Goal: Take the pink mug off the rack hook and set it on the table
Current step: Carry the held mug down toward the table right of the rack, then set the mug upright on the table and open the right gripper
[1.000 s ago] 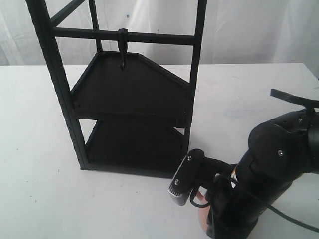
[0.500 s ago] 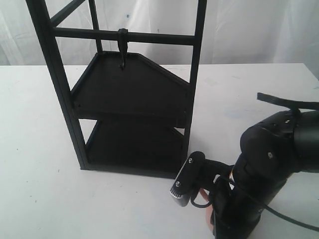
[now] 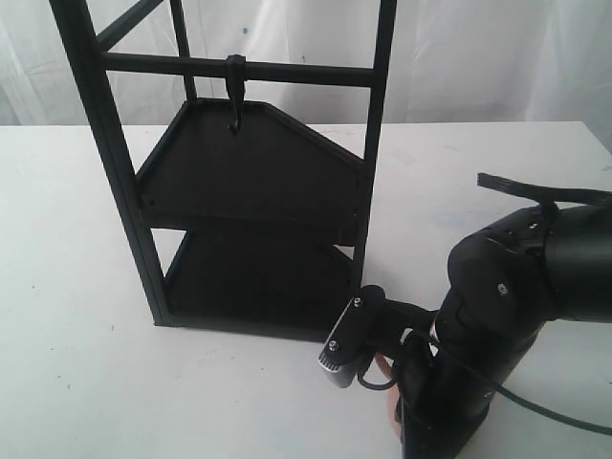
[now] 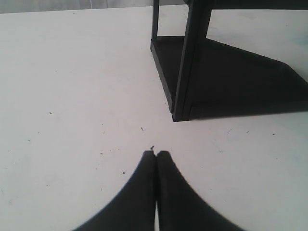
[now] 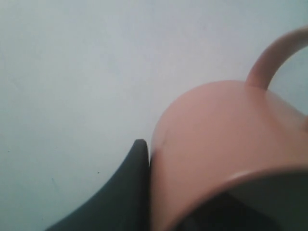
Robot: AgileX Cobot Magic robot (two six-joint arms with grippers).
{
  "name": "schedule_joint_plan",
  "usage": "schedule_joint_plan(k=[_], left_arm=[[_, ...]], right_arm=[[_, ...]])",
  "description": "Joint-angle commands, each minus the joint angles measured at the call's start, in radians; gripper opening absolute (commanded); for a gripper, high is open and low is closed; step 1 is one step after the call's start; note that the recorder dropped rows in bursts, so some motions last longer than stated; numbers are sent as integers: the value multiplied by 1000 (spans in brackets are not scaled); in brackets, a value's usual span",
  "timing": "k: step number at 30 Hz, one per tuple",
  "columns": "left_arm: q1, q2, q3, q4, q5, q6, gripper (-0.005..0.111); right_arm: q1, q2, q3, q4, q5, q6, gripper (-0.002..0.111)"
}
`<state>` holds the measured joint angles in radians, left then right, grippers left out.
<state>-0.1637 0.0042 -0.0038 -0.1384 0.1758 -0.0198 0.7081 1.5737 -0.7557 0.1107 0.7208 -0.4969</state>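
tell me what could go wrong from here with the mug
1. The right gripper seems to grip the pink mug by its wall near the rim. Opening before the base rests on the table could let it tip or roll. The exterior view hides the base, so contact is unconfirmed.
2. The right arm's wrist sits close to the rack post; a swing might knock it.

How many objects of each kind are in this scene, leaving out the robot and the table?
Mugs: 1, the salmon-pink cylindrical mug
Racks: 1, the tall black two-shelf frame rack
Hooks: 1, the small black curved hook on that rack
Total: 3
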Motion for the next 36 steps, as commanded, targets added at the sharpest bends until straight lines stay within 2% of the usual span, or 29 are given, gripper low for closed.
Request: schedule_joint_plan(k=[1,5,11,14,27,31,36], left_arm=[[4,-4,4,-3,-3,-2,0],[4,-4,4,-3,-3,-2,0],[4,-4,4,-3,-3,-2,0],[4,-4,4,-3,-3,-2,0],[4,-4,4,-3,-3,-2,0],[4,-4,4,-3,-3,-2,0],[4,-4,4,-3,-3,-2,0]], right_arm=[[1,9,1,-4,-10,4,0],[1,9,-1,-4,-15,4,5],[1,7,-23,4,9,5,40],[1,-25,-27,8,11,5,49],[1,-287,-25,8,92,51,48],[1,-479,-25,11,126,111,33],[1,-719,-25,46,157,214,4]])
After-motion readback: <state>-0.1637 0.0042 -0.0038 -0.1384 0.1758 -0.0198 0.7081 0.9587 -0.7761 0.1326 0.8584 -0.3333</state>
